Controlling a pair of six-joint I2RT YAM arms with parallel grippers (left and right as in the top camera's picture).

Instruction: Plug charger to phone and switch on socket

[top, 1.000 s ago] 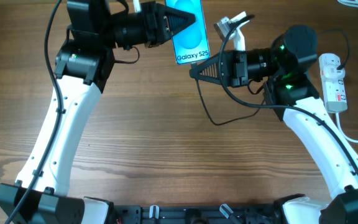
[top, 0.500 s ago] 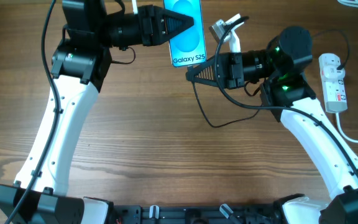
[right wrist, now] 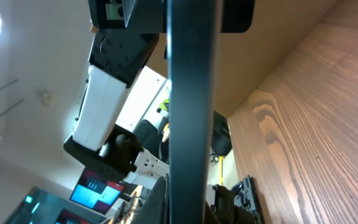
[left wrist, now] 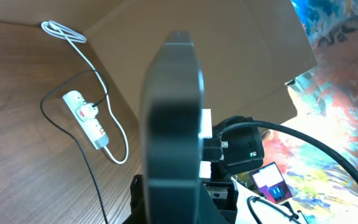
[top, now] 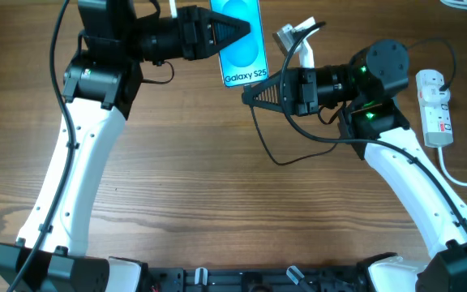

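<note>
At the far edge of the table [top: 217, 186], centre: the phone [top: 243, 61] is screen-up to the overhead camera, with its "Galaxy S25" end toward the robot. It looks to be held clear of the wood.

- Left claw [top: 246, 32]: closed on the phone from the left, fingers over the upper part of it. The lower short edge, where the port should be, has the charger plug in it.
- Right claw [top: 248, 92]: just beside the phone's lower right corner, pointing left, fingers drawn to a point.
- Charger [top: 276, 158]: the cable rises from a loose loop on the table into the right claw. The plug tip is hidden, so the hold on the plug end is inferred, not seen. The right wrist view shows only a dark bar edge-on and does not help.
- Socket [top: 434, 109]: at the right edge, well apart from both claws, with a plug seated in it. The switch position is not readable.

Handling, as judged:
- The phone is light, stiff and glass-faced, and probably slick at the rims. A pinch across the long sides, clear of the port end, suits it.
- The charger cable is limp and will not push. The hold belongs on the rigid plug body just behind the metal tip.
- The port is small, so a skewed approach could scrape or jam.

Step in hand: letting go of the plug, now in the port. The plug is already inserted and the socket is untouched.
</note>
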